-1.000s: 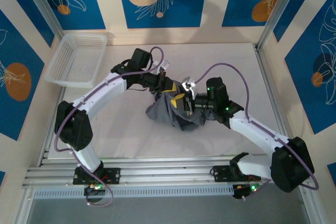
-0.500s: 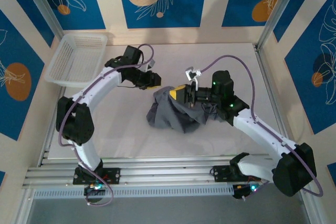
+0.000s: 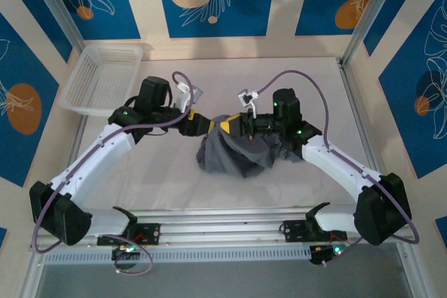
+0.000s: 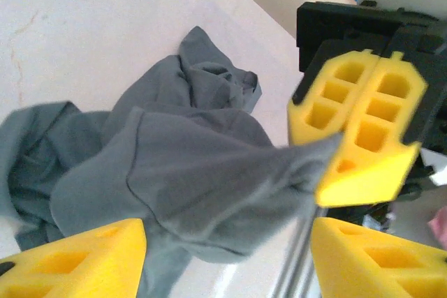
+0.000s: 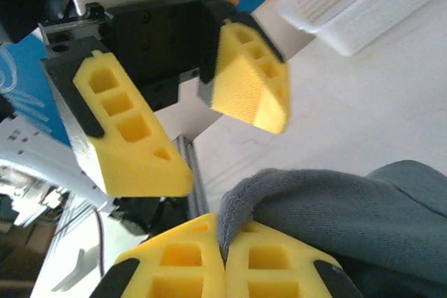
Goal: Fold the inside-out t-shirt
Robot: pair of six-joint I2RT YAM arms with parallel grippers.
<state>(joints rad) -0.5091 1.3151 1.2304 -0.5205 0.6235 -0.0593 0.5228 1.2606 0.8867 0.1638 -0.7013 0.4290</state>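
The inside-out t-shirt (image 3: 237,157) is a slate-grey crumpled heap at mid-table. My right gripper (image 3: 228,127) is shut on a fold at its upper left edge and holds that edge raised. The pinched fold shows between its yellow fingers in the right wrist view (image 5: 225,263), with the t-shirt (image 5: 349,207) trailing off to the right. My left gripper (image 3: 200,125) faces it from the left, a short gap away, open and holding nothing. In the left wrist view the left gripper (image 4: 227,263) stands wide, with the t-shirt (image 4: 181,172) stretched up to the right gripper (image 4: 353,172).
A white lattice basket (image 3: 101,78) sits at the table's far left corner, and its rim (image 5: 356,5) shows behind the left gripper (image 5: 202,102). Bare white table (image 3: 174,193) lies in front of the shirt, ending at the aluminium rail (image 3: 223,232).
My left gripper has opened, let go of the shirt and drawn back to the left. My right gripper has stayed shut on the fabric and risen a little with it.
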